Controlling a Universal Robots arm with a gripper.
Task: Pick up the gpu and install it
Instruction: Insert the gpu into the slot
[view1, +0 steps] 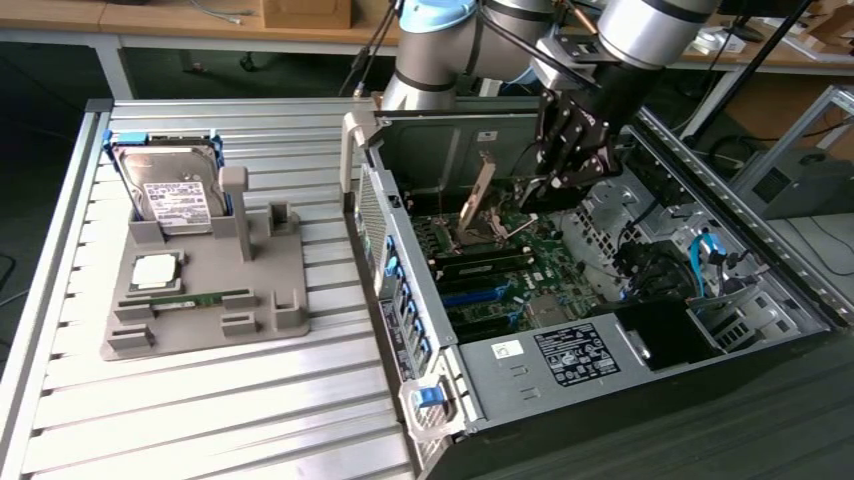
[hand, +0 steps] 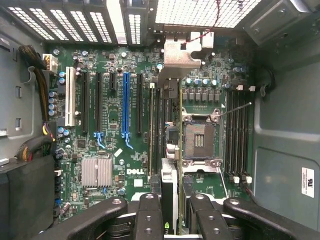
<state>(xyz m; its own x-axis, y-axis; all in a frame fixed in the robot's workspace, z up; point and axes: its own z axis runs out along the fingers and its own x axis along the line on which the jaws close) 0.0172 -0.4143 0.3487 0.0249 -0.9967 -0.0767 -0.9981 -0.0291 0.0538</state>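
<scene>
Tool (hand: 170, 212) clenched on gpu (hand: 171, 150): you should square its edge over the blue slot (hand: 126, 100) before pressing.

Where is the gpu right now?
The gpu is gripped edge-on in the tool, above the motherboard inside the computer case on the exterior view's right, between the long black slots and the open processor socket.

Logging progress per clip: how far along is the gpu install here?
Done: the gpu is off the grey holder. In hand: the pincer holds it edge-on inside the open case, above the motherboard. Left: seating; the blue slot is empty.
</scene>
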